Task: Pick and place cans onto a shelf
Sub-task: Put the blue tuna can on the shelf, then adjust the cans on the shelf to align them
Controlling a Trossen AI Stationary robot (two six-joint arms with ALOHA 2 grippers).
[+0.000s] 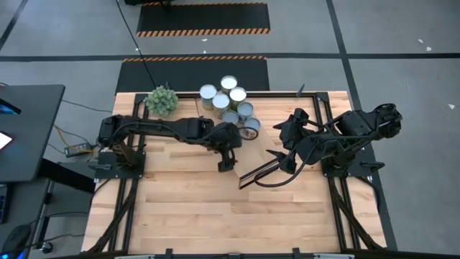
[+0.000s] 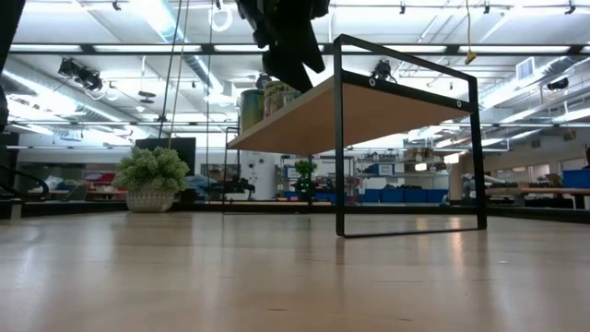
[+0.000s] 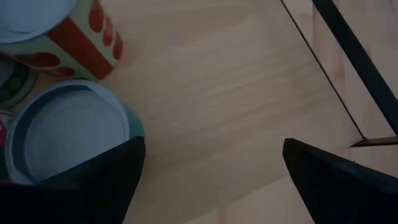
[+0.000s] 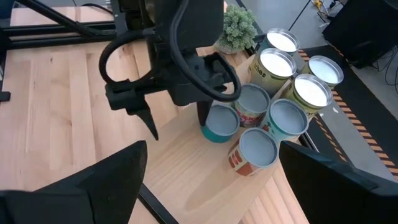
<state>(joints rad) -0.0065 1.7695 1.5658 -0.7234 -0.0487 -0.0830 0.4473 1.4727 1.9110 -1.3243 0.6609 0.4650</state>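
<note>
Several cans [image 1: 230,102] with pale round tops stand upright in a cluster on the far part of the light-wood shelf [image 1: 251,150]. They also show in the right wrist view [image 4: 280,93] and the low view [image 2: 263,97]. My left gripper [image 1: 228,160] hangs open and empty above the shelf board [image 3: 217,93]. One finger [image 3: 106,180] stands just beside a teal can [image 3: 62,137], which is outside the gap between the fingers. My right gripper [image 4: 211,186] is open and empty, hovering off the shelf's dark-framed near end [image 1: 262,169].
A green spiky plant ball [image 1: 162,101] sits in a pot at the table's far left, beside the cans. The shelf's black end frame [image 2: 410,138] stands upright on the table. Bare wooden tabletop [image 1: 215,216] stretches toward the near edge.
</note>
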